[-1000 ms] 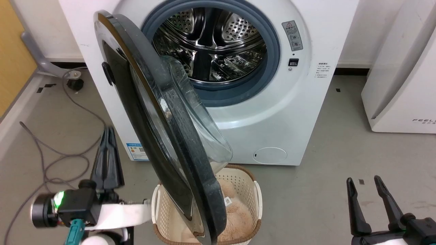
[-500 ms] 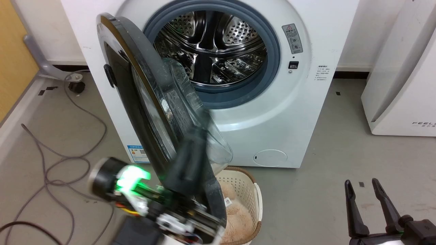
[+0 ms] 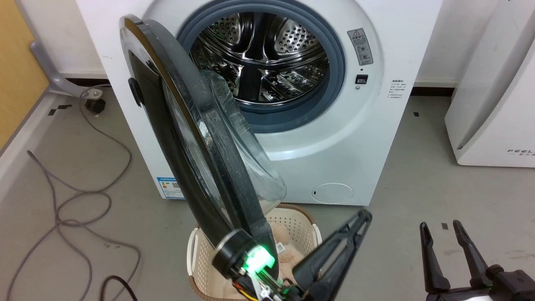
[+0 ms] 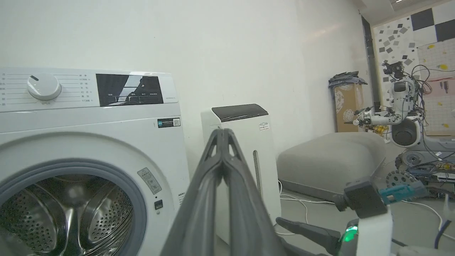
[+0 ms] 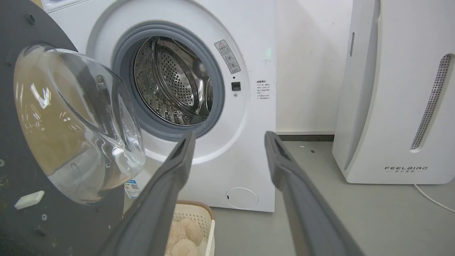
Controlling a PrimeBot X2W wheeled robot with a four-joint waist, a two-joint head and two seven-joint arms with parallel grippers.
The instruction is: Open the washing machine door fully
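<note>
Head view: my left gripper [image 3: 363, 216] slants up and to the right from the bottom edge, its two long dark fingers pressed together on nothing, just right of the cream perforated plastic basket [image 3: 314, 240]. The washing machine door [image 3: 196, 138], a large round glossy black-rimmed disc with a bulging clear glass bowl, stands about half open, edge-on, before the big white front-loading washing machine [image 3: 359, 142]. My right gripper [image 3: 439, 228] rests at lower right, fingers spread. Half a second ago the left gripper blurred across the door's lower rim; a second ago it stood left of the door. The door's angle is unchanged.

Left wrist view: my fingers meet at the tips, pointing towards a tall white appliance [image 4: 241, 142] beside the machine.

Right wrist view: my fingers gape wide, aimed at the machine's front, with the door at left.
</note>
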